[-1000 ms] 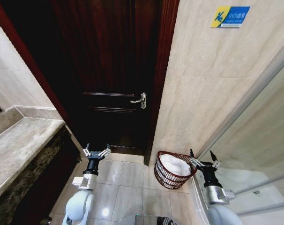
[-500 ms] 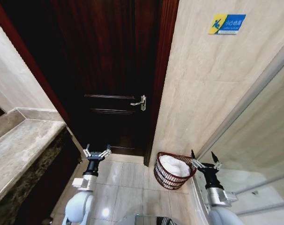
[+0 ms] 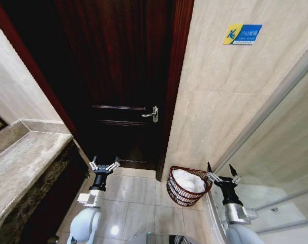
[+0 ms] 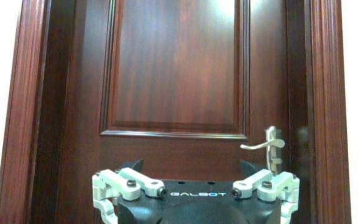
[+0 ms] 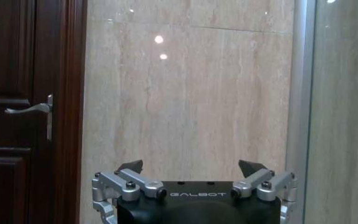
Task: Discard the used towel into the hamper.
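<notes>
- Marble-look wall tiles [image 3: 225,101] and a dark wooden door [image 3: 123,76] close off the narrow bathroom corner ahead, with pale floor tiles [image 3: 139,198] below.
- Right gripper [image 3: 221,172] is raised low at the right, fingers spread wide and holding nothing; it hangs just beside the hamper's rim, apart from it.
- Left gripper [image 3: 104,163] is raised on the left before the door, fingers likewise spread and empty.
- Hamper [image 3: 180,192], a dark reddish-brown open-weave basket, stands upright on the floor against the wall, by the door frame; its mouth faces up and its rim is wider than its base.
- White towel [image 3: 188,180] lies bunched inside the hamper, filling it near the rim.
- Left wrist view faces the door panel squarely, its lever handle [image 4: 267,144] above the gripper's right-hand finger.
- Right wrist view faces the tiled wall [image 5: 185,102], with the door handle [image 5: 33,112] at one side and a metal strip [image 5: 300,93] edging a glass panel at the other.
- Stone counter [image 3: 22,162] runs along the left in the head view.
</notes>
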Tool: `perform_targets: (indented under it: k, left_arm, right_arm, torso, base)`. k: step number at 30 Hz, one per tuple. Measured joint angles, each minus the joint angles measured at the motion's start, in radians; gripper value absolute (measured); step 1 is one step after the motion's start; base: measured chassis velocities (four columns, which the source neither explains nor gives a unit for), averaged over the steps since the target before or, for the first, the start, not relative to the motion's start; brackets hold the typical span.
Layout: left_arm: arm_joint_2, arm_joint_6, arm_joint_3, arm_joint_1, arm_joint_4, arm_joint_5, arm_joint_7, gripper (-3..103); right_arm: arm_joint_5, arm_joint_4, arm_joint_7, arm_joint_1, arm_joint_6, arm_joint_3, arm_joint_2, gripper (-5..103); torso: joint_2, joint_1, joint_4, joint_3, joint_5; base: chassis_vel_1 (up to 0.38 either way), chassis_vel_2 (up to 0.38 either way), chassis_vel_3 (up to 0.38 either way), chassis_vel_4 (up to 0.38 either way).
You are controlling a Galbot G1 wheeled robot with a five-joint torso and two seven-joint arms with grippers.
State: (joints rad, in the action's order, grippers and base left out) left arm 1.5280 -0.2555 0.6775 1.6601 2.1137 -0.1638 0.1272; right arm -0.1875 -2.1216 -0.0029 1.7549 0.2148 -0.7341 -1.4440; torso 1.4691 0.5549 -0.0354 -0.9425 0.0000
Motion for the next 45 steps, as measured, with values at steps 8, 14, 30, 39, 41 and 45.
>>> perform_targets:
  k: [8,14,30,39,41,45]
  left_arm:
    - [-0.001,-0.006,-0.002,0.004,0.002,-0.001,0.009,100]
    - [-0.001,-0.001,-0.001,0.002,0.007,0.007,0.011,100]
    - [-0.001,-0.018,0.001,0.005,0.004,-0.008,0.010,100]
    - [0.002,-0.041,0.006,0.010,0.005,-0.017,0.005,100]
    - [0.002,-0.047,0.008,0.012,0.005,-0.018,0.005,100]
    - [0.002,-0.051,0.011,0.014,0.003,-0.020,0.005,100]
  right_arm:
    - [-0.002,0.000,0.002,-0.002,-0.007,-0.005,0.003,100]
    - [-0.002,-0.003,0.004,-0.003,-0.010,-0.007,0.002,100]
    - [0.006,-0.004,0.017,0.008,-0.012,-0.001,0.000,100]
    - [0.005,-0.013,0.017,0.020,-0.013,0.001,0.007,100]
    - [0.006,-0.015,0.017,0.022,-0.013,0.002,0.007,100]
    - [0.011,-0.017,0.017,0.024,-0.015,0.006,0.007,100]
  torso:
    - [0.032,0.015,0.0000,-0.017,0.0000]
    - [0.031,0.015,0.0000,-0.016,0.0000]
    - [0.023,0.011,0.0000,-0.012,0.0000]
    - [0.020,0.010,0.0000,-0.010,0.0000]
    - [0.019,0.010,0.0000,-0.010,0.0000]
    - [0.019,0.009,0.0000,-0.010,0.0000]
  base:
    - [0.000,0.000,0.000,0.000]
    - [0.000,0.000,0.000,0.000]
    - [0.000,0.000,0.000,0.000]
    - [0.000,0.000,0.000,0.000]
    - [0.000,0.000,0.000,0.000]
    - [0.000,0.000,0.000,0.000]
